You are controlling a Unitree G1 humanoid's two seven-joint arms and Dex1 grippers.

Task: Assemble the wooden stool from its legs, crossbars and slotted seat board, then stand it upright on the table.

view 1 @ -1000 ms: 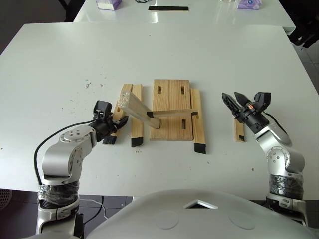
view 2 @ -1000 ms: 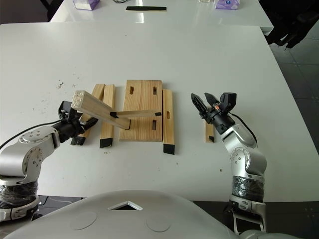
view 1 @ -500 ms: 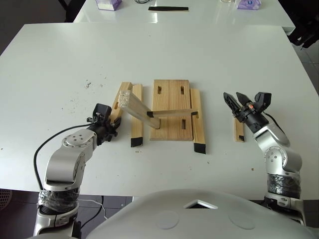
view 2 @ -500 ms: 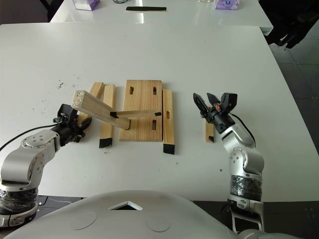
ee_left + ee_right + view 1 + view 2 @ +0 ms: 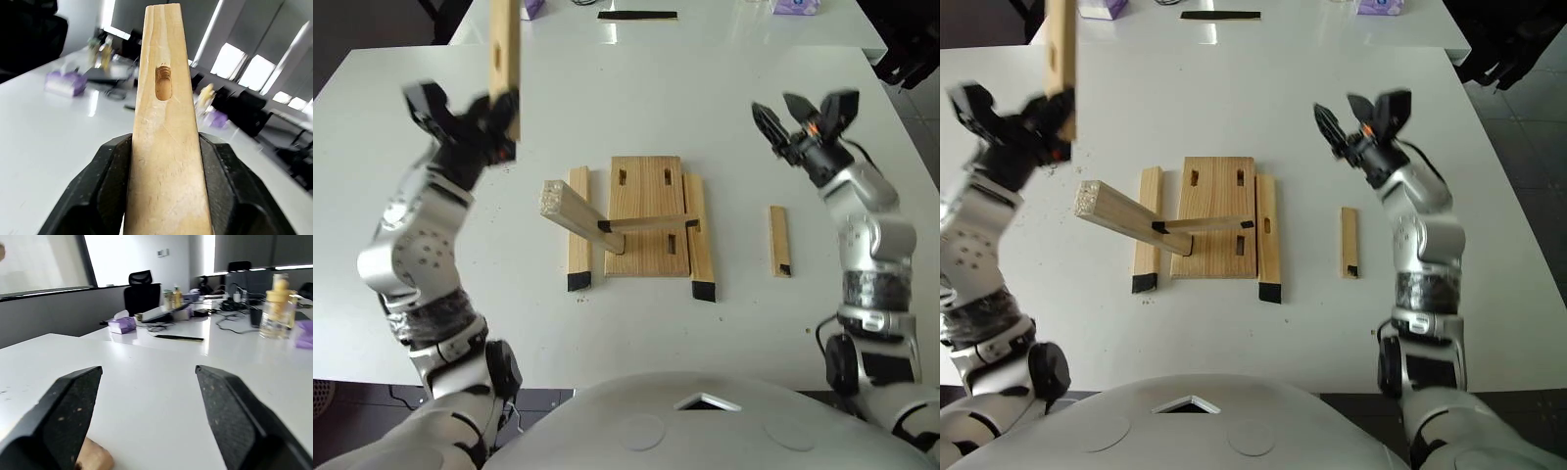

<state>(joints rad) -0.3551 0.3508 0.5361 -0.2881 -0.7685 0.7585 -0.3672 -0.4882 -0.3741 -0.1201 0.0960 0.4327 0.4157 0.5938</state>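
Observation:
My left gripper point(image 5: 494, 132) is raised high above the table's left side, shut on a wooden leg point(image 5: 505, 59) that stands upright; its slot point(image 5: 164, 83) shows beyond the black fingertips point(image 5: 105, 181). The slotted seat board point(image 5: 648, 208) lies flat mid-table. A crossbar point(image 5: 651, 224) rests across it, joined to a tilted leg point(image 5: 576, 212). One leg point(image 5: 578, 227) lies left of the board, another point(image 5: 698, 235) right of it. A short crossbar point(image 5: 779, 240) lies further right. My right gripper point(image 5: 806, 117) is lifted above the table's right side, open, holding nothing.
The white table point(image 5: 636, 108) has wide free room all round the parts. A second table behind carries a black strip point(image 5: 637, 16) and purple tissue packs point(image 5: 793, 6). Office chairs and bottles point(image 5: 275, 303) stand in the room beyond.
My left arm has swung up from the table, lifting a leg off the left of the pile. My right arm has also risen, still open. The head camera has shifted slightly.

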